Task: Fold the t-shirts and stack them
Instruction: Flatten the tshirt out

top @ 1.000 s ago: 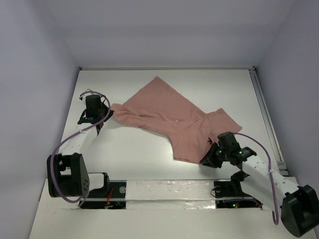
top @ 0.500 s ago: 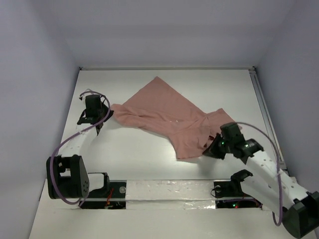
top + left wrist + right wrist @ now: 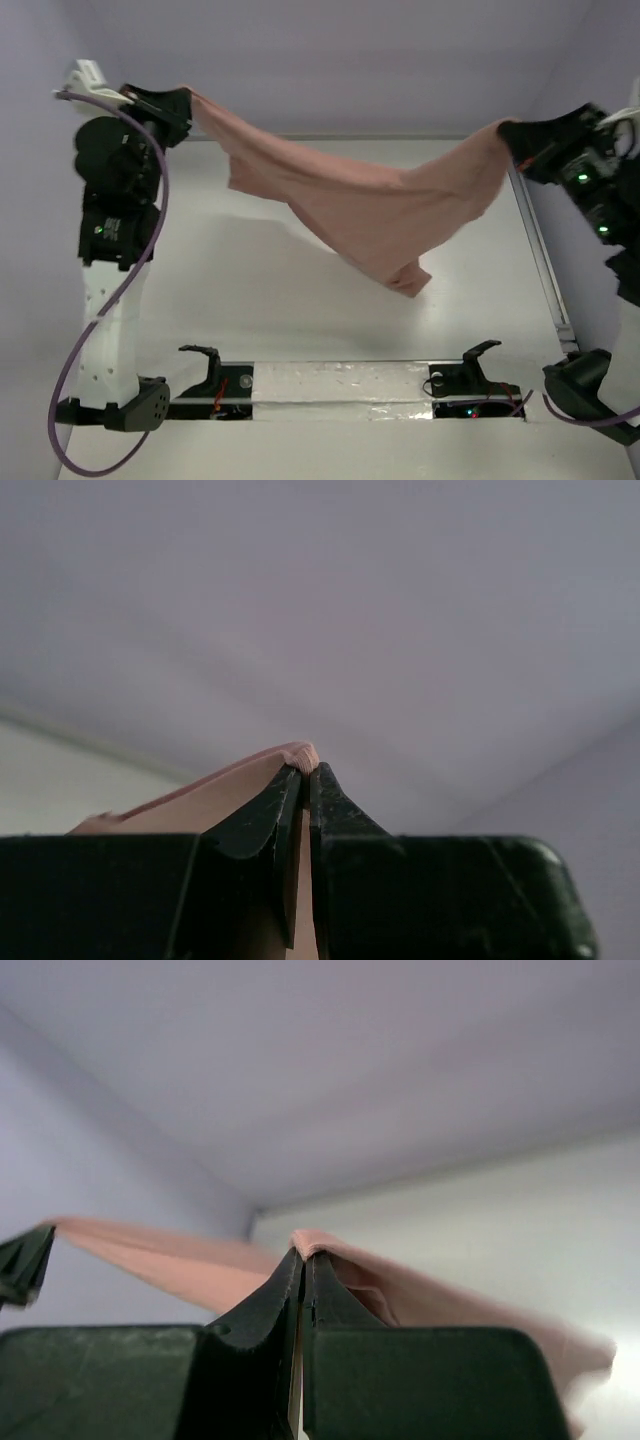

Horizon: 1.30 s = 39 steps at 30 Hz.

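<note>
The salmon-pink t-shirt (image 3: 350, 195) hangs in the air, stretched between my two raised grippers and sagging in the middle, its lowest fold near the table. My left gripper (image 3: 185, 100) is shut on the shirt's left end high at the upper left; the left wrist view shows the jaws (image 3: 303, 768) pinching a pink edge (image 3: 200, 800). My right gripper (image 3: 515, 135) is shut on the right end at the upper right; the right wrist view shows the jaws (image 3: 301, 1252) clamped on pink cloth (image 3: 420, 1295). The chest print is not visible.
The white table (image 3: 250, 300) lies below the hanging shirt, with pale walls at the back and sides. A metal rail (image 3: 540, 250) runs along the table's right edge. The arm bases sit on the white bar (image 3: 340, 385) at the near edge.
Both grippers have risen high off the table with the shirt's ends in them. The shirt, which lay crumpled on the table, now hangs stretched in the air between them.
</note>
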Available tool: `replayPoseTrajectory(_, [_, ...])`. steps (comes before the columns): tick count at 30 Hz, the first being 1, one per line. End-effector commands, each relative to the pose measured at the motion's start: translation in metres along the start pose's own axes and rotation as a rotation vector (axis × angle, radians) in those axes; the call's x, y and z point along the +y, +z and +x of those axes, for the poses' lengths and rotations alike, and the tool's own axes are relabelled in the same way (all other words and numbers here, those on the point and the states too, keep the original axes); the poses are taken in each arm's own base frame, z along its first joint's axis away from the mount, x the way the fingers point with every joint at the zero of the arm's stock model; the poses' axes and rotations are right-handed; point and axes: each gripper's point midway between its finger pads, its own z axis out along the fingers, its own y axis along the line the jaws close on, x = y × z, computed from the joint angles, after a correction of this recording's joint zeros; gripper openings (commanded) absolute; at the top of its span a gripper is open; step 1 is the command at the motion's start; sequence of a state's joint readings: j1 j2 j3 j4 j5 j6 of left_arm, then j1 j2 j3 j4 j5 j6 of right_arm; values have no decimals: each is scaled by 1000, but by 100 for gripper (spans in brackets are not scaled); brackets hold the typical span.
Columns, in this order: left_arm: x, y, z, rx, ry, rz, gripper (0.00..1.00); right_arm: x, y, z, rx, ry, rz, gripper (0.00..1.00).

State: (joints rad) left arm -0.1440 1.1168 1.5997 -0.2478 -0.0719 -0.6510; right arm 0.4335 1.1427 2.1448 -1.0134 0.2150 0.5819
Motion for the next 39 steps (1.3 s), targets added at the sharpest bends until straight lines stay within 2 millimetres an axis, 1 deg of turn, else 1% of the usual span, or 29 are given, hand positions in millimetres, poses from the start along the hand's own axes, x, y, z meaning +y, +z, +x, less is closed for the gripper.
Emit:
replayPoseTrajectory(1, [-52, -43, -77, -166, -13, 102, 0, 9, -41, -64, -182, -81, -9, 0])
replayPoseTrajectory(2, [-61, -52, -90, -194, -13, 124, 0, 15, -50, -76, -220, -75, -31, 0])
replayPoseTrajectory(3, [-78, -69, -113, -243, -20, 162, 0, 21, -65, -91, -275, -68, -62, 0])
replayPoseTrajectory(6, [-98, -95, -150, -333, -23, 192, 0, 33, -87, -119, -392, -51, -125, 0])
replayPoseTrajectory(8, [-103, -105, -164, -377, -37, 197, 0, 36, -99, -133, -450, -47, -139, 0])
replayPoseTrajectory(10, [-98, -95, -161, -373, -31, 170, 0, 37, -96, -143, -493, -57, -127, 0])
replayPoseTrajectory(11, [-95, -90, -159, -367, -30, 156, 0, 36, -78, -139, -475, -74, -101, 0])
replayPoseTrajectory(13, [-83, -65, -142, -326, -16, 110, 0, 38, -47, -132, -455, -121, -79, 0])
replayPoseTrajectory(14, [-71, -46, -128, -296, -8, 71, 0, 30, -1, -110, -384, -184, -19, 0])
replayPoseTrajectory(17, [-49, -12, -101, -237, 10, 12, 0, 21, 63, -90, -330, -258, 54, 0])
replayPoseTrajectory(18, [-34, 9, -85, -201, 21, -23, 0, 14, 98, -77, -286, -264, 73, 0])
replayPoseTrajectory(20, [-16, 32, -67, -165, 23, -61, 0, -12, 129, -82, -247, -243, 57, 0])
replayPoseTrajectory(21, [1, 54, -45, -123, 32, -98, 0, -17, 139, -87, -251, -215, 55, 0])
replayPoseTrajectory(22, [13, 65, -37, -107, 36, -124, 0, -39, 165, -88, -250, -223, 99, 0])
replayPoseTrajectory(23, [20, 76, -25, -77, 33, -132, 0, -43, 177, -88, -236, -226, 83, 0])
replayPoseTrajectory(24, [35, 95, -5, -41, 39, -160, 0, -41, 181, -96, -255, -224, 61, 0])
replayPoseTrajectory(25, [45, 104, 2, -27, 38, -176, 0, -58, 209, -85, -223, -226, 84, 0])
replayPoseTrajectory(27, [57, 128, 29, 35, 26, -180, 0, -73, 229, -82, -202, -222, 78, 0])
replayPoseTrajectory(28, [59, 135, 33, 42, 24, -183, 0, -75, 240, -77, -194, -223, 66, 0])
replayPoseTrajectory(29, [65, 142, 36, 52, 23, -188, 0, -89, 254, -71, -179, -220, 86, 0])
replayPoseTrajectory(30, [68, 156, 43, 66, 22, -190, 0, -98, 260, -70, -176, -207, 96, 0])
replayPoseTrajectory(31, [66, 161, 43, 72, 21, -185, 0, -98, 265, -70, -180, -202, 86, 0])
replayPoseTrajectory(32, [69, 167, 41, 69, 21, -185, 0, -104, 270, -72, -186, -196, 89, 0])
replayPoseTrajectory(33, [62, 176, 36, 59, 15, -166, 0, -106, 270, -79, -203, -181, 83, 0])
replayPoseTrajectory(34, [56, 180, 30, 49, 6, -152, 0, -99, 269, -86, -231, -176, 60, 0])
replayPoseTrajectory(35, [54, 183, 24, 43, -1, -143, 0, -94, 264, -96, -257, -174, 41, 0])
replayPoseTrajectory(36, [39, 187, 11, 23, -12, -109, 0, -91, 259, -106, -283, -160, 28, 0])
replayPoseTrajectory(38, [21, 185, -4, -1, -29, -61, 0, -73, 246, -122, -338, -163, -19, 0])
replayPoseTrajectory(39, [9, 179, -22, -46, -41, -21, 0, -64, 230, -136, -376, -164, -38, 0])
